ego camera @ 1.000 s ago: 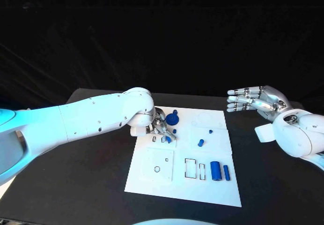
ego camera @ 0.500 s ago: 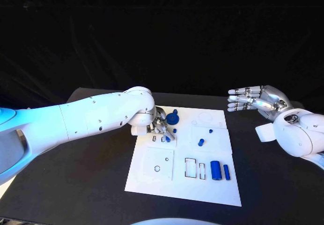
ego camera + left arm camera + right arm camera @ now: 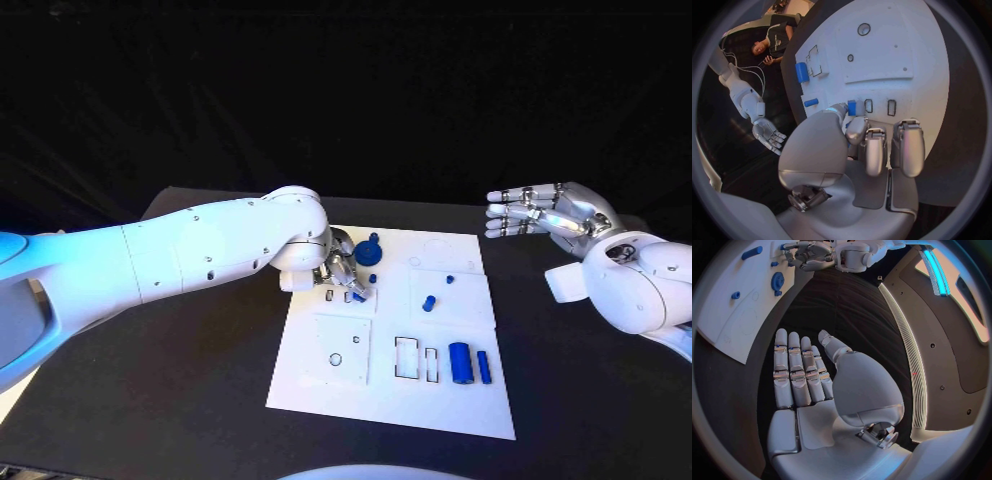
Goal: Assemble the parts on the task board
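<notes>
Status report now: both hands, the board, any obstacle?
Left hand pinches a small blue part at the slots of the task board. Right hand open, off the board, empty. Nothing in the way.

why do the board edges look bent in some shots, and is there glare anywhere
Both wrist views are fisheye, so the task board curves there; in the head view its edges run straight. Cyan light tints the left arm in the head view, and a bright cyan strip glares in the right wrist view. The background in the head view is dark.
</notes>
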